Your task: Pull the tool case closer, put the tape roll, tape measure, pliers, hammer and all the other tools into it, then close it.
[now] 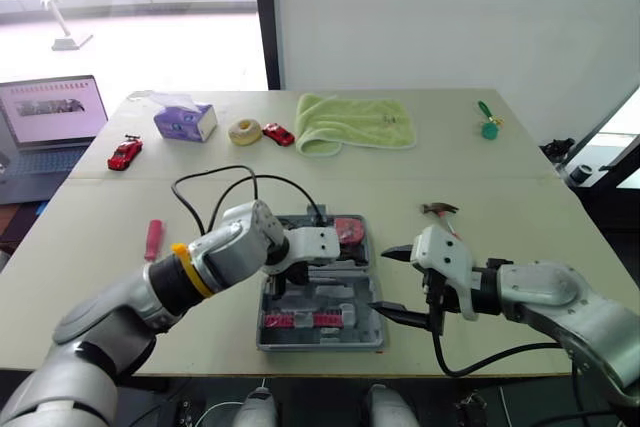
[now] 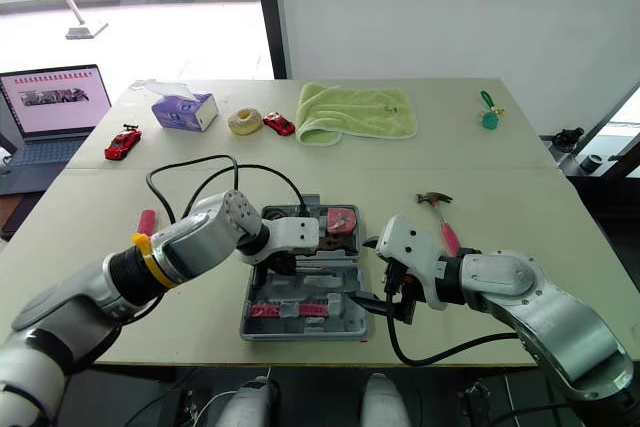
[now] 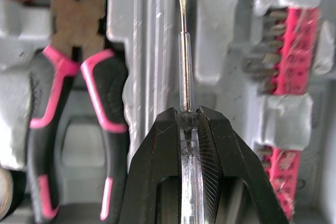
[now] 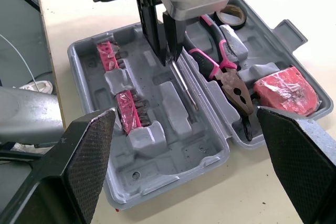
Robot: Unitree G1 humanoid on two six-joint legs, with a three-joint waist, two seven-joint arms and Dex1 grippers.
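Observation:
The grey tool case (image 1: 368, 332) lies open at the near edge of the table. In its compartments lie pink-handled pliers (image 4: 223, 64), a red tape measure (image 4: 286, 90) and a dark tape roll (image 4: 231, 17). My left gripper (image 3: 189, 114) is over the case's middle, shut on a thin screwdriver (image 3: 184, 51) with a clear handle, held just above a long slot. At the case's right side my right gripper (image 1: 398, 284) stands open, with nothing between its fingers. A pink-handled hammer (image 1: 440, 212) lies on the table right of the case. A red-handled screwdriver (image 1: 153, 239) lies far to its left.
Red bit strips (image 1: 300, 320) sit in the case's near half. Black cables (image 1: 230, 187) loop behind it. Further back are a green towel (image 1: 355, 122), a tissue box (image 1: 185, 122), a pale ring (image 1: 244, 131), two red toy cars (image 1: 125, 152), a green object (image 1: 488, 127) and a laptop (image 1: 50, 117).

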